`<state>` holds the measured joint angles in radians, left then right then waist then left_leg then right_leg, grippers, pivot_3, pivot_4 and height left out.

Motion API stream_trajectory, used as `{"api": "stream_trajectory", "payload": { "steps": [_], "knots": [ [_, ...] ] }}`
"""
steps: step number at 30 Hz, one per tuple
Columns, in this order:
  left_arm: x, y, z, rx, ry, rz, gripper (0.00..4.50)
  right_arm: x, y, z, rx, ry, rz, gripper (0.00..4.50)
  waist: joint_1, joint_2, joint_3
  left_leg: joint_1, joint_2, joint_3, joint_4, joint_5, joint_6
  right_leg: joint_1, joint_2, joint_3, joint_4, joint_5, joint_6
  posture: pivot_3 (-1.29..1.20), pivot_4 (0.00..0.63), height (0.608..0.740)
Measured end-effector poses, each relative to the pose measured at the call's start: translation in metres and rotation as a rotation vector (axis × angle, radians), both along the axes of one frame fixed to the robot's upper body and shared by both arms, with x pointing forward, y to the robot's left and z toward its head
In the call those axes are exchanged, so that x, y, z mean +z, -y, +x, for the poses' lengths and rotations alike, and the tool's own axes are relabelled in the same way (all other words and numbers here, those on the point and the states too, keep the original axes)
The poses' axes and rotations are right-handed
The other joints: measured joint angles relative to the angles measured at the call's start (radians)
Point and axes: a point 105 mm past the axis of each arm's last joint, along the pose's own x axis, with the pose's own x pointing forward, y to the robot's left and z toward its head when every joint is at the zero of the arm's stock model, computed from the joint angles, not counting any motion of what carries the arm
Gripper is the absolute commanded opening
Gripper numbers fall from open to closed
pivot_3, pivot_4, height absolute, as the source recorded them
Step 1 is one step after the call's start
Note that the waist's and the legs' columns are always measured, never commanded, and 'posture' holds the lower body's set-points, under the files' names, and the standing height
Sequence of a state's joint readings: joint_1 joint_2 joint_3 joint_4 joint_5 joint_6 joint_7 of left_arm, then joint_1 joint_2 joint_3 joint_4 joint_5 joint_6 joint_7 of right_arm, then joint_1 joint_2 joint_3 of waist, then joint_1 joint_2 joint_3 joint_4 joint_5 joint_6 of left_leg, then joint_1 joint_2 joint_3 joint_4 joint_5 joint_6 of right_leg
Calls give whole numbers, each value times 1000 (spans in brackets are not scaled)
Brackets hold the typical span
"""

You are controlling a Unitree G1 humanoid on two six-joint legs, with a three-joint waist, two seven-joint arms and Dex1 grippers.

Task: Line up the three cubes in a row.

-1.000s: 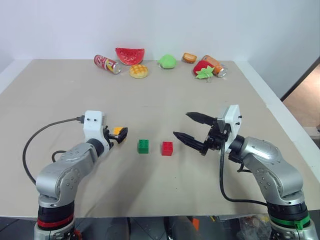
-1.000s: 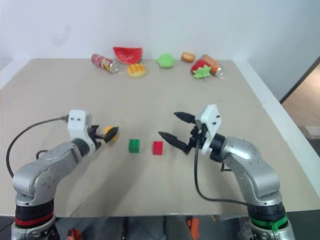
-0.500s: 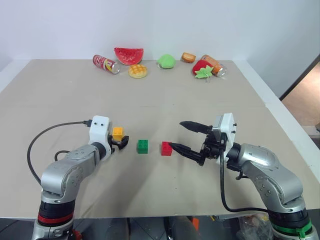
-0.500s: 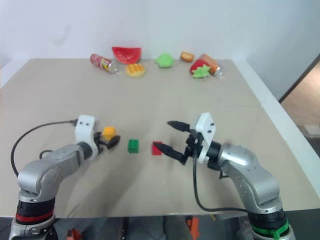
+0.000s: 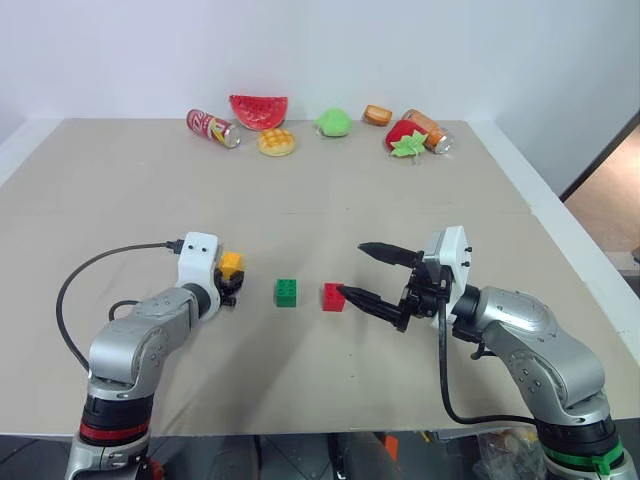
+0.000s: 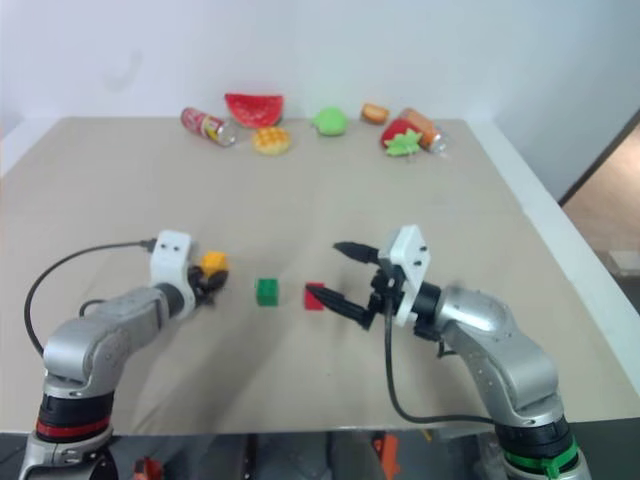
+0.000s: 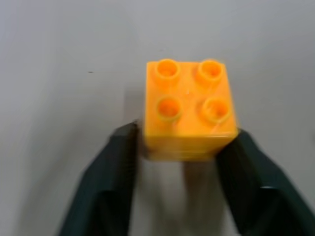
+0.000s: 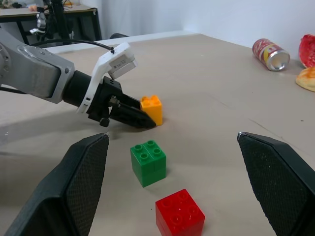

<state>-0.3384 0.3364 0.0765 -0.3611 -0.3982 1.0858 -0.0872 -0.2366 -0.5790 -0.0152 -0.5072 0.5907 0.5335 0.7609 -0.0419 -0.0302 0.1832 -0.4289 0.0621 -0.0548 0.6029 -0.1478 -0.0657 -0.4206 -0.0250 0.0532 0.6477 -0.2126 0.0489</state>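
The yellow-orange cube (image 5: 231, 264) rests on the tan table, studs up, to the left of the other two and a little farther back. My left gripper (image 5: 231, 283) is shut on the yellow-orange cube (image 7: 188, 108), one black finger on each side. The green cube (image 5: 286, 292) and the red cube (image 5: 334, 297) stand side by side near the table's middle with a small gap between them. Just right of the red cube, my right gripper (image 5: 352, 268) is open and holds nothing, its lower fingertip close to the cube. The right wrist view shows all three cubes: yellow-orange (image 8: 152, 108), green (image 8: 148, 162), red (image 8: 179, 218).
Along the far edge lie a red can (image 5: 213, 127), a watermelon slice (image 5: 259, 110), a waffle toy (image 5: 277, 142), a green toy (image 5: 334, 122), a strawberry (image 5: 406, 138) and an orange can (image 5: 430, 128). The table's right edge (image 5: 560, 235) runs close to my right arm.
My left gripper's fingers have closed on the yellow-orange cube, and the hand has sunk slightly toward the table. The green and red cubes have stayed put.
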Motion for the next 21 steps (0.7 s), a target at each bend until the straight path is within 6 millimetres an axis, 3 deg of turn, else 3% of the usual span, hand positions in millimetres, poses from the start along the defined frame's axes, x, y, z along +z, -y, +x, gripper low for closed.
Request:
{"api": "stream_trajectory", "payload": {
  "steps": [8,13,15,18,21],
  "knots": [
    [0,-8,8,-25,76,17,1298,0,-1,2,2,9,-6,4360,0,0,0,-1,0,0,0,0,0,-1,0,0,0,0,0,0,150,740],
    [15,-46,19,15,197,-23,1298,-2,0,4,-1,5,-10,4360,-3,0,0,-2,0,0,-2,0,0,-3,0,0,0,0,0,0,150,740],
    [38,-61,21,-108,307,-51,1298,0,0,6,12,8,-14,4360,-2,0,0,-4,0,0,-1,0,0,-5,0,0,0,0,0,0,150,740],
    [63,-54,7,-410,416,22,1298,1,2,5,45,-1,-33,4360,-2,0,0,-5,0,1,-2,0,0,-5,-1,0,-2,-1,-1,0,150,740],
    [61,-47,-12,-665,390,7,1298,-3,6,-4,111,-42,-66,4360,0,0,0,-5,0,2,-2,-1,-1,-5,-2,0,-2,-3,-1,0,150,740]
  ]
}}
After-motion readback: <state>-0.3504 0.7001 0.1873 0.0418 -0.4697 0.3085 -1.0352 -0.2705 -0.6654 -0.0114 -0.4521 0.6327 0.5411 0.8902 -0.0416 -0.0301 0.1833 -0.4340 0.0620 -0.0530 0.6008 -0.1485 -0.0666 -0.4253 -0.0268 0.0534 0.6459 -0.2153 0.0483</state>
